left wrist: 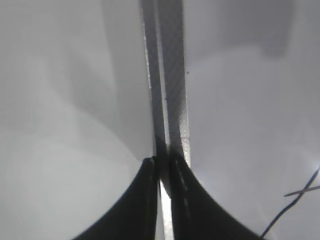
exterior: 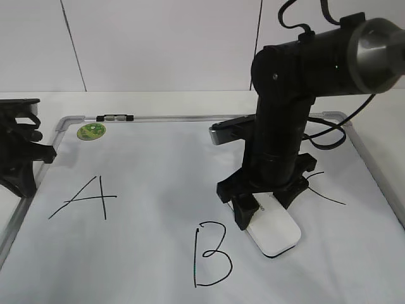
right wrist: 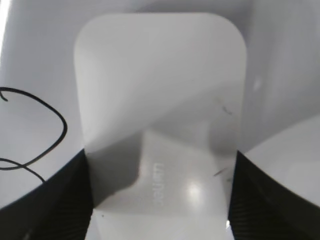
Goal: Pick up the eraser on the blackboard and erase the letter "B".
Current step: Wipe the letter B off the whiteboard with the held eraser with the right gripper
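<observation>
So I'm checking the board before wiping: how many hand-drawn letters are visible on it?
2 whole letters: the "A" at left and the "B" at bottom centre. Strokes beyond the right arm may be a third, partly hidden.

eraser (exterior: 276, 234): I see a white rounded block lying flat on the board, near right of centre, just right of the B.
board (exterior: 158, 164): white, grey frame with rounded corners, lying flat.
letter B (exterior: 211, 254): I read thin black strokes, whole and unsmudged, near the front edge, centre.
</observation>
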You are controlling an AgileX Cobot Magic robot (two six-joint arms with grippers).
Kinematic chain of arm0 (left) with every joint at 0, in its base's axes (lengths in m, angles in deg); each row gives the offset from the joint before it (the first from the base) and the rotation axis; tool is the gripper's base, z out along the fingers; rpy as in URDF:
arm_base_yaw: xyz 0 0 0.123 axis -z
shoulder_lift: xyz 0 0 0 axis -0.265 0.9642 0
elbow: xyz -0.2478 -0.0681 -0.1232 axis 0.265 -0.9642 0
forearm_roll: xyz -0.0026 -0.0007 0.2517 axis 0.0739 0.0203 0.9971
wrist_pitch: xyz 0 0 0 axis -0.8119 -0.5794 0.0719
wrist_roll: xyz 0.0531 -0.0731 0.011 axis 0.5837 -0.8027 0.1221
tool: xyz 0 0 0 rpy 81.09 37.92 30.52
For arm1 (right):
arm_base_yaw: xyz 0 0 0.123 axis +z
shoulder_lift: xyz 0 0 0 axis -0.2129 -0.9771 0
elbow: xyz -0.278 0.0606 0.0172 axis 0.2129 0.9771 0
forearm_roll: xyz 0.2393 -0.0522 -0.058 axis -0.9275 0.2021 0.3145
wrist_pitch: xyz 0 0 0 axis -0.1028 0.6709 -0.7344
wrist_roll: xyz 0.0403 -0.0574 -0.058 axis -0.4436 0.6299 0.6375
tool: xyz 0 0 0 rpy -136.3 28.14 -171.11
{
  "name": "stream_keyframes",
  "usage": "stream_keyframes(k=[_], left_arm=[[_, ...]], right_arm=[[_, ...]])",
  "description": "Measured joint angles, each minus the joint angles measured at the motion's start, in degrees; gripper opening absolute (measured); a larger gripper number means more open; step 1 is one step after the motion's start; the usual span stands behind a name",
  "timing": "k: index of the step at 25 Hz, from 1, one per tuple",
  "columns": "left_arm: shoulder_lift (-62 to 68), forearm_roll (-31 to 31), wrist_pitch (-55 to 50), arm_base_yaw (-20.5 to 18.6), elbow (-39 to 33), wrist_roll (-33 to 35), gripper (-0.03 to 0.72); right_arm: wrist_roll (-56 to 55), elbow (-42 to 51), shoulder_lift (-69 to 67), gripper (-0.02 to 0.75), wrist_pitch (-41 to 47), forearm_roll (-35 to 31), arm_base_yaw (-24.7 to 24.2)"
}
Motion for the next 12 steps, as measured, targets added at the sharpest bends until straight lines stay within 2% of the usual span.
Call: stream_keyframes(k=[5,12], left_arm=[[0.1,0.0,0.0,0.0,0.0,0.0,0.026],[0.1,0.1,0.0,0.0,0.0,0.0,0.026]], right_arm=[[-0.1,-0.4,-0.1,0.561,0.6,0.3,0.7],[-0.3,-0.7,-0.3,0.561,-0.1,1.0,8.4]])
